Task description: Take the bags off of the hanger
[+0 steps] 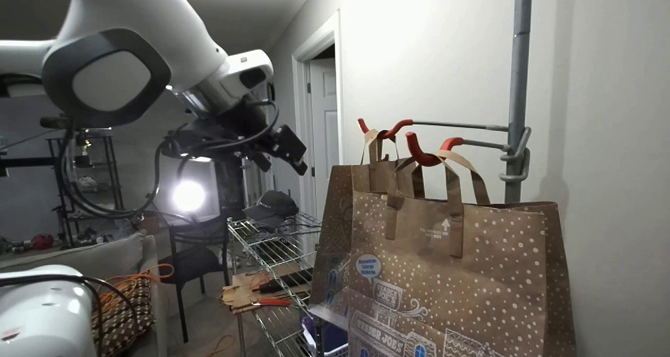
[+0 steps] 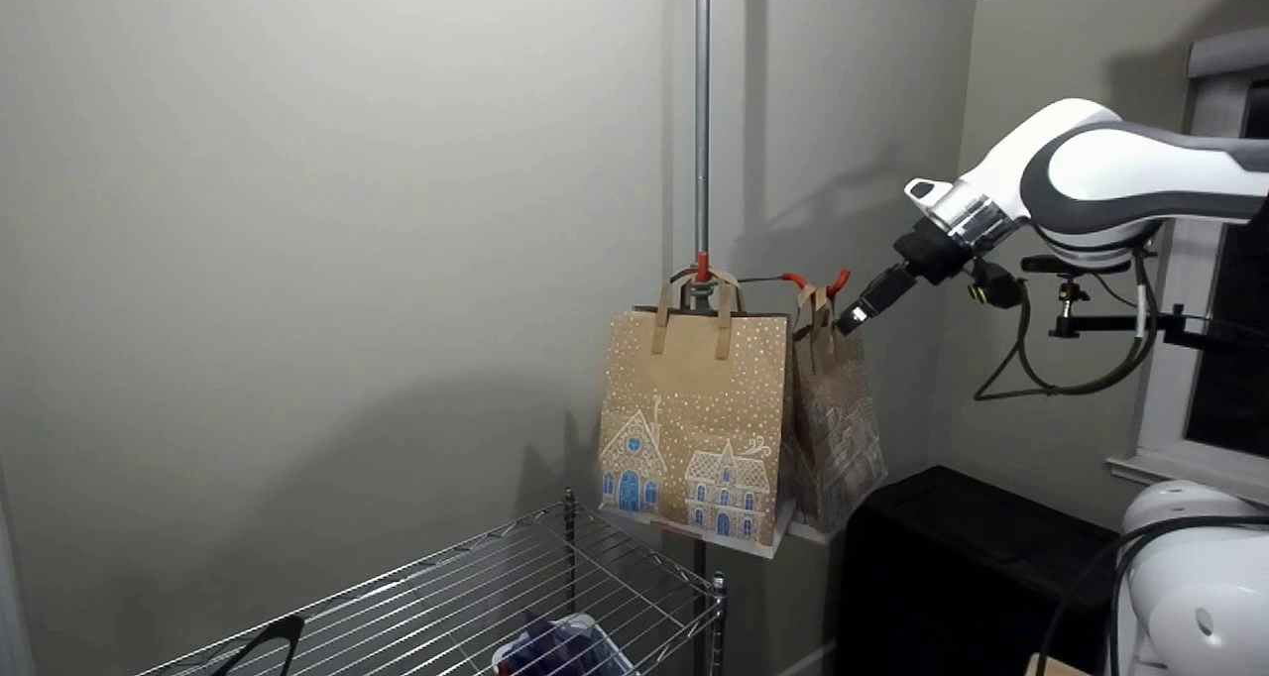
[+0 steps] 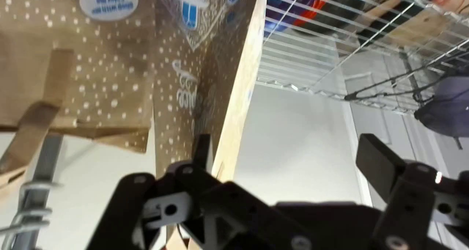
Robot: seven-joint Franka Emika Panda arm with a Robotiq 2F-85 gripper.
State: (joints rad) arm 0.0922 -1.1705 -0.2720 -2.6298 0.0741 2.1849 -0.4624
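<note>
Two dotted brown paper bags hang by their handles from the hanger's red hooks in both exterior views. The nearer bag [image 1: 450,273] [image 2: 838,418] [image 3: 110,59] has a round sticker; the farther bag [image 1: 337,215] [image 2: 694,408] [image 3: 174,114] is partly behind it in an exterior view. The hanger [image 1: 455,125] [image 2: 763,280] is thin grey rods on a grey pole [image 1: 518,64]. My gripper [image 1: 283,166] [image 2: 851,319] [image 3: 289,158] is open with nothing between its fingers. It is tilted down near the height of the hooks. In the wrist view its left finger overlaps the farther bag's edge; contact cannot be told.
A wire shelf rack [image 1: 272,263] [image 2: 496,587] [image 3: 300,55] stands below and beside the bags. It bears a dark cap [image 1: 272,208] and tools. A large black box [image 2: 962,557] stands below near the robot's base. A wall lies close behind the pole.
</note>
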